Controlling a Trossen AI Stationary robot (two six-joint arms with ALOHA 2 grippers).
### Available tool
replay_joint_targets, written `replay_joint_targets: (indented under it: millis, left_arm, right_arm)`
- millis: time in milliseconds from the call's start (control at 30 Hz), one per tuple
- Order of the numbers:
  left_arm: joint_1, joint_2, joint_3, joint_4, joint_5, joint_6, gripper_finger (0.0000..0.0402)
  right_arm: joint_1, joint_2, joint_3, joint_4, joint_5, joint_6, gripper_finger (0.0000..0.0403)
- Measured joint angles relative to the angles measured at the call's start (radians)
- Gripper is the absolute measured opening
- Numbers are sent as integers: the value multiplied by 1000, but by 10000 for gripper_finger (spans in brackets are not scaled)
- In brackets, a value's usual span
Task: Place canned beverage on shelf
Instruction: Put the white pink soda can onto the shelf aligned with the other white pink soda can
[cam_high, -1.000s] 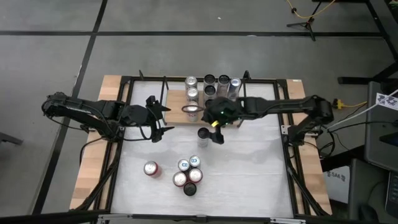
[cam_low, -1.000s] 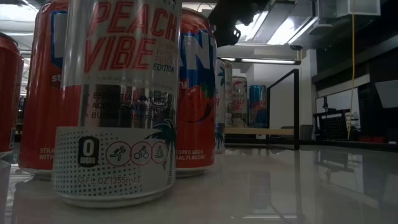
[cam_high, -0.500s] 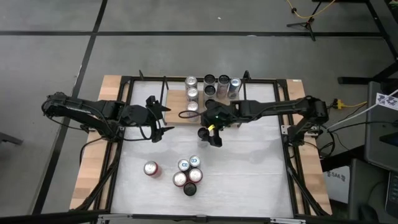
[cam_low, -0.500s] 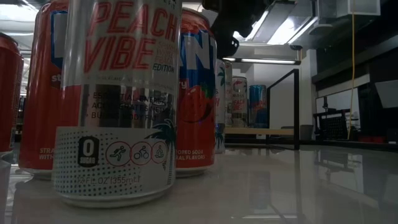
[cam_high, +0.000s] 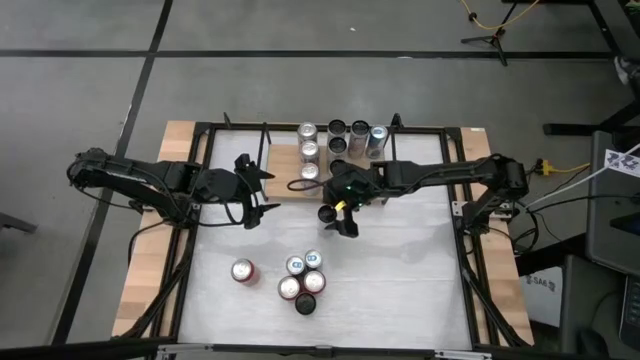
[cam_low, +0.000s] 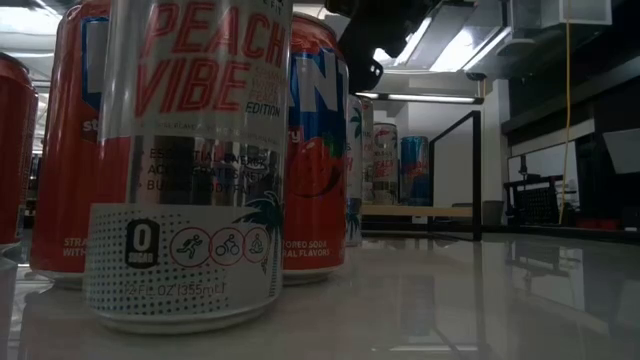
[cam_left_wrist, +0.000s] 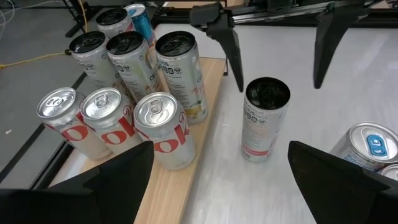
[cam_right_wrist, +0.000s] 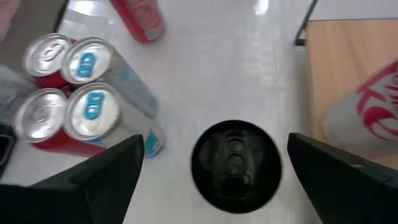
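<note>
Fingers of my right gripper (cam_high: 341, 214) spread wide, straddling the black-top can (cam_right_wrist: 235, 163) on the table just beside the shelf (cam_left_wrist: 181, 186). Risk: closing off-centre tips it into shelf cans. Left gripper (cam_high: 252, 190) open, idle nearby.

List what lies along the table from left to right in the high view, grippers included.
Left gripper → black-topped can → right gripper. Farther back, the shelf holds eight cans; nearer the front, a lone red can → a cluster of four cans.
</note>
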Motion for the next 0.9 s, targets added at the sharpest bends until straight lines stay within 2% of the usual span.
replay_joint_targets:
  millis: [233,400,667,900]
  left_arm:
    - [0,0,0,0,0,0,363]
    - [0,0,0,0,0,0,363]
    - [0,0,0,0,0,0,363]
    - [0,0,0,0,0,0,363]
  right_arm:
    - [-2,0,0,-3,-6,103,392]
    - [-1,0,1,-3,-3,112,392]
    - [-1,-1,92,-82,91,135,392]
    - [-1,-1,119,-145,116,190,392]
